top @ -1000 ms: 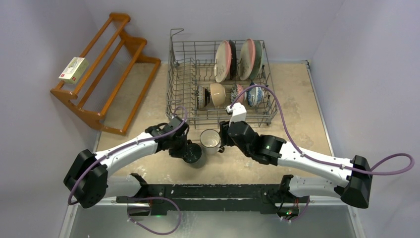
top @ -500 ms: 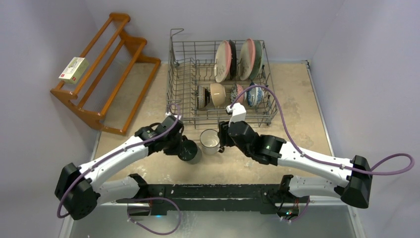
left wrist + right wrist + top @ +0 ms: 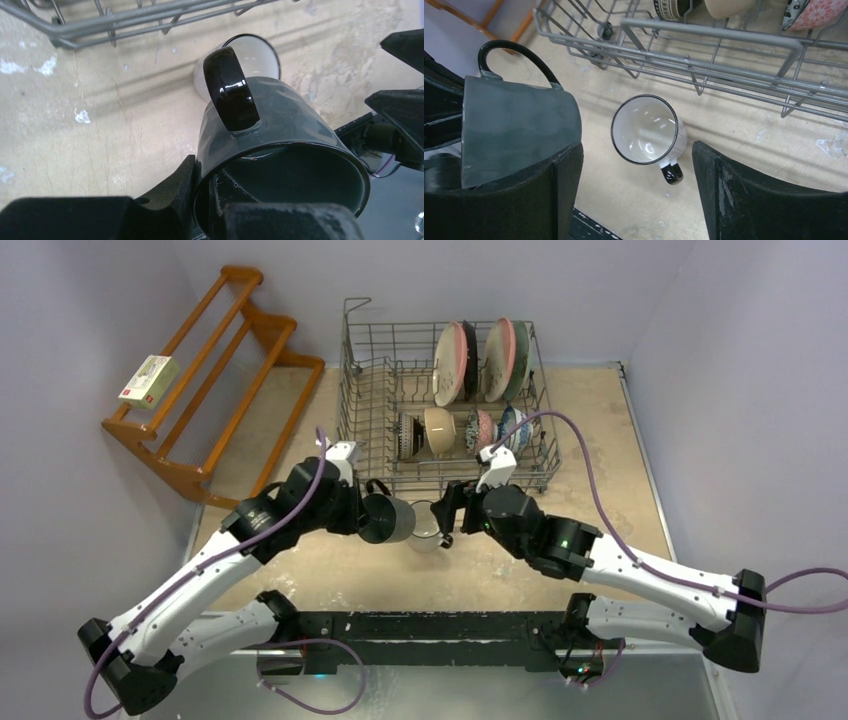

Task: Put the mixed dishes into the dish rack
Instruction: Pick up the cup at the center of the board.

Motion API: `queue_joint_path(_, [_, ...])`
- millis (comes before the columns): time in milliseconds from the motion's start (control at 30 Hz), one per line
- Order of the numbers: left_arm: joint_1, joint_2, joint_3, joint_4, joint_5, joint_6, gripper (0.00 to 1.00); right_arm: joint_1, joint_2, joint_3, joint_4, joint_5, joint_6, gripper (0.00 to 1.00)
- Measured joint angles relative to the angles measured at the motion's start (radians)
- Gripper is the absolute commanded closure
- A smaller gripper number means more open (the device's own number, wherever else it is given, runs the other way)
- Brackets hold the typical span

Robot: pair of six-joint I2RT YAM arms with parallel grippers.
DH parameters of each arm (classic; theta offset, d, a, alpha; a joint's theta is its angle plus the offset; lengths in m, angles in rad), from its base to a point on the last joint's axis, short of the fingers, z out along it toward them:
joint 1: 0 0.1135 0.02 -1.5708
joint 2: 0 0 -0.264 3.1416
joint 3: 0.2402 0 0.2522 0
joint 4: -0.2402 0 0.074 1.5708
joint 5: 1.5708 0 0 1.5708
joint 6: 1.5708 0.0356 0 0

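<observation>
Top external: left arm point(image 3: 215, 565) extended, jaws clamping dark teal mug point(image 3: 385, 518); right jaws apart over white mug point(image 3: 427, 532).

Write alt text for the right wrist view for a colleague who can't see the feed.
A white mug stands upright on the table, framed by the open right gripper above it, untouched. At the left a dark teal mug is tipped on its side, handle toward the rack; the dish rack, bowls inside, runs across the top.
</observation>
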Motion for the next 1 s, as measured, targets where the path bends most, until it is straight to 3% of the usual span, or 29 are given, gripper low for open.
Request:
queue_joint_path(267, [0.000, -0.103, 0.072, 0.039, 0.003, 0.114, 1.00, 0.000, -0.154, -0.025, 0.085, -0.050, 0.015, 0.01])
queue_joint_path(567, [0.000, -0.217, 0.072, 0.196, 0.012, 0.208, 1.00, 0.000, -0.260, -0.060, 0.273, -0.192, 0.010, 0.01])
queue_joint_path(1000, [0.000, -0.383, -0.036, 0.533, 0.070, 0.456, 1.00, 0.000, -0.159, -0.054, 0.497, -0.377, 0.051, 0.01])
